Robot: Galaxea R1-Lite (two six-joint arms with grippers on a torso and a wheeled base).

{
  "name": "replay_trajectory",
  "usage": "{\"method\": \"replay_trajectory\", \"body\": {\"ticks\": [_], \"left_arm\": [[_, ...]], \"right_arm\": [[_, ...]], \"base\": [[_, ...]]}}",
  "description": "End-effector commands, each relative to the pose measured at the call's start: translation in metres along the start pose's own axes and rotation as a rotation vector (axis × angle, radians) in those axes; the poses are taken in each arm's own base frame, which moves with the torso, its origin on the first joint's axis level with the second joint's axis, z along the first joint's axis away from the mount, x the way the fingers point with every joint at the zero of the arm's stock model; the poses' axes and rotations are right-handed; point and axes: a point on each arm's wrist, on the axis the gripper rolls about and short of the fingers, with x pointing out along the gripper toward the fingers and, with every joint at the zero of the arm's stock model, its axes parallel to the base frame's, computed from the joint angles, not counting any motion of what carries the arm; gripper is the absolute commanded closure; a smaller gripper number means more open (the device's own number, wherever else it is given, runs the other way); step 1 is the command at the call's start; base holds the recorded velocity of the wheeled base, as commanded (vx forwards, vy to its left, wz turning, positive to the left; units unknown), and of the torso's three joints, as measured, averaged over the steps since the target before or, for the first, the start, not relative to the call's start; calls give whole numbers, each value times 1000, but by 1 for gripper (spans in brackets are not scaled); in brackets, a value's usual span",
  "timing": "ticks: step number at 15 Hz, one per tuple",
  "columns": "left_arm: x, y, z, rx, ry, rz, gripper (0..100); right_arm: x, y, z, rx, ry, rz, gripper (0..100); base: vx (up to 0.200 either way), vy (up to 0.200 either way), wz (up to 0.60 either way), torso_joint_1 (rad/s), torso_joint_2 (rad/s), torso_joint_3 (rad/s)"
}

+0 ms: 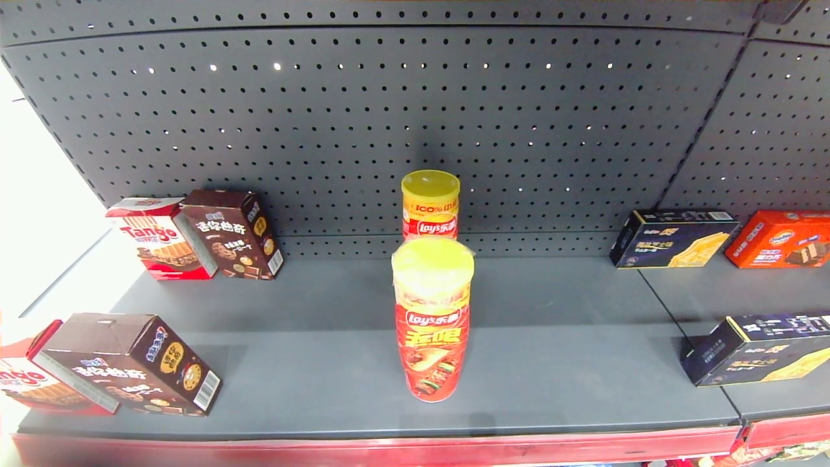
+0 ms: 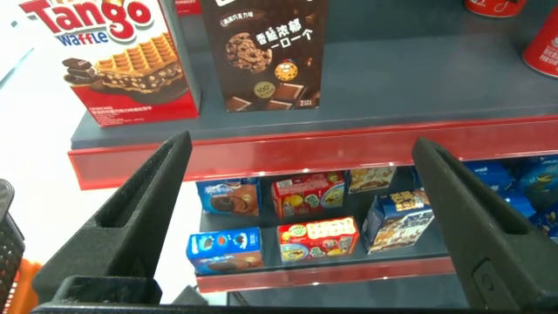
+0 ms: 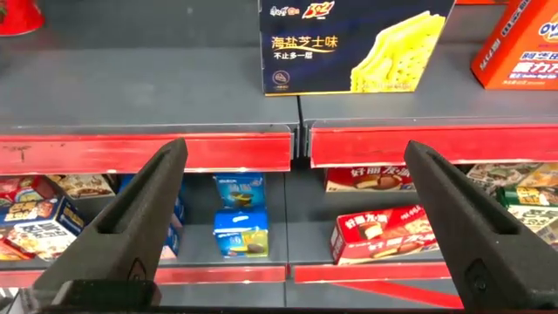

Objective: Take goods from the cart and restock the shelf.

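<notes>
front chip can and rear chip can stood on the mostly bare shelf; my left pincer and right pincer gaped empty, so restocking seemed barely begun.

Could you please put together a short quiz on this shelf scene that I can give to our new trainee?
1. True or false: the front red cardboard crisp can with the yellow plastic lid lies on its side.
2. What stands right beside the rear red cardboard wafer box? A) a brown cardboard cookie box B) a green glass bottle C) a white paper bag
3. Fill in: the left gripper and the right gripper are both ____.
Key: 1 false, it stands upright; 2 A; 3 open.
</notes>
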Motion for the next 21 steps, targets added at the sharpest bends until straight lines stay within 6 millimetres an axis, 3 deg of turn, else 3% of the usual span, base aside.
{"method": "replay_trajectory", "body": {"ticks": [1,6,8,21], "left_arm": [[1,0,0,-10,-4,9,0],[1,0,0,-1,-6,6,0],[1,0,0,-10,-4,10,0],[1,0,0,-12,-4,15,0]], "right_arm": [[0,0,0,-1,0,-1,0],[0,0,0,1,0,-3,0],[0,0,0,1,0,-3,0],[0,0,0,1,0,-3,0]], "base": [[0,0,0,0,0,0],[0,0,0,0,0,0],[-200,0,0,5,0,0],[0,31,0,0,1,1]]}}
